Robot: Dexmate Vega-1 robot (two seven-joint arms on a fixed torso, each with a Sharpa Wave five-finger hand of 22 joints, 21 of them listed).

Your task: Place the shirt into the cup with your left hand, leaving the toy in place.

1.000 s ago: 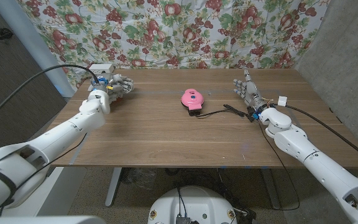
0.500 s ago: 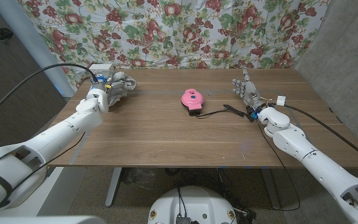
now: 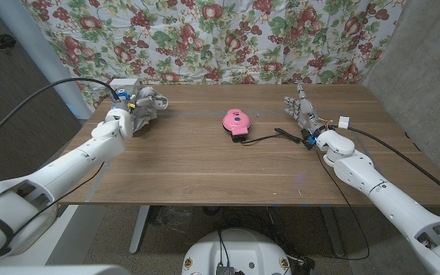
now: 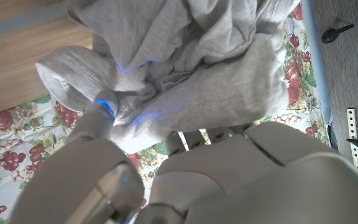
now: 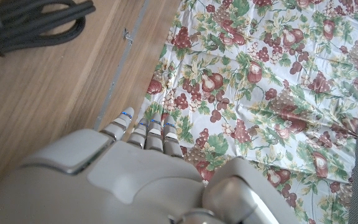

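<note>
From the head view, the left hand [image 3: 138, 105] is at the far left corner of the surface [image 3: 205, 164], well left of the pink toy [image 3: 235, 120]. Its fingers are closed on the grey shirt [image 3: 150, 101], which bunches on the side of the hand nearest the toy. Compared with a second ago, the bundle has risen a little and drawn slightly farther back, away from the toy; I judge the shirt to be lifted or nearly lifted off the wood, so the pick-up looks secured. No cup is to be seen from here, so I cannot say where the shirt must go. The toy sits mid-surface, unchanged, with a black cable [image 3: 270, 137] running from it toward the right hand [image 3: 302, 113]. That hand stands upright, well right of the toy, fingers straight, close together and holding nothing.

In the left wrist view the shirt [image 4: 185, 68] is gathered in folds against the left hand [image 4: 185, 180], a fingertip [image 4: 104, 102] pressed into the cloth: a firm hold.

In the right wrist view the right hand [image 5: 123, 174] points its straight fingers [image 5: 145, 134] toward the floral cloth [image 5: 266, 93] hanging behind the surface, with the cable [image 5: 30, 22] coiled nearby.
</note>
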